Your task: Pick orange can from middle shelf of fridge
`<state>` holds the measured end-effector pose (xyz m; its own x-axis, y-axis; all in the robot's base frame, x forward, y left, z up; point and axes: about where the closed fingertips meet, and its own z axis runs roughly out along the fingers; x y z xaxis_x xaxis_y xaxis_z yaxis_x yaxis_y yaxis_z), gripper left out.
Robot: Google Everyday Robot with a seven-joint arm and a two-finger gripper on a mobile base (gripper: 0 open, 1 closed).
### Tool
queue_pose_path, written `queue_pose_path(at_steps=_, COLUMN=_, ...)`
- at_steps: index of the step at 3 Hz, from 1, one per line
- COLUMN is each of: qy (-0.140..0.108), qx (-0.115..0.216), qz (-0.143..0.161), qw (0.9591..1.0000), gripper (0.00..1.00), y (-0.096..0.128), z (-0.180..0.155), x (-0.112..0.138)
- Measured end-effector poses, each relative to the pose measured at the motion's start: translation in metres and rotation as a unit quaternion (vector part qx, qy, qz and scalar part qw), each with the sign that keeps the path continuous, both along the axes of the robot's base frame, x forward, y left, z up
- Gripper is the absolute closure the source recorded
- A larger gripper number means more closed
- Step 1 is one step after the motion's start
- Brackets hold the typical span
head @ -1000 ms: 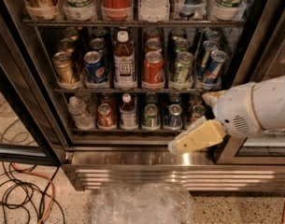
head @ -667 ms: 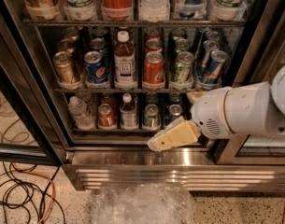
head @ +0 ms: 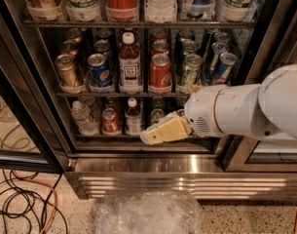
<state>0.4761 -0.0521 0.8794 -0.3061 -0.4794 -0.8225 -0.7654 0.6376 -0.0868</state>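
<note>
The orange can stands at the left end of the middle shelf in the open fridge, with more gold cans behind it. My gripper, cream-coloured at the end of a bulky white arm, hangs in front of the lower shelf. It points left, and is below and well to the right of the orange can. It holds nothing that I can see.
On the middle shelf, right of the orange can, stand a blue Pepsi can, a brown bottle, a red Coca-Cola can, a green can and blue cans. Below are the ribbed steel base, crumpled clear plastic and floor cables.
My arm and gripper have swung left across the front of the lower shelf, from the right side toward the middle. The cans have not moved.
</note>
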Motion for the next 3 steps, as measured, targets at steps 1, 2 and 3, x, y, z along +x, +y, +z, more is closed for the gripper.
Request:
queue_pose_path(at_steps=1, qy=-0.001, qx=0.038, qz=-0.018, qw=0.9991, gripper=0.00, y=0.010, z=-0.003, x=0.007)
queue_pose_path(at_steps=2, qy=-0.011, qx=0.089, qz=0.003, qw=0.9959, gripper=0.00, y=0.050, z=0.001, x=0.015)
queue_pose_path(at_steps=3, qy=-0.028, qx=0.123, qz=0.026, qw=0.9917, gripper=0.00, y=0.088, z=0.006, x=0.021)
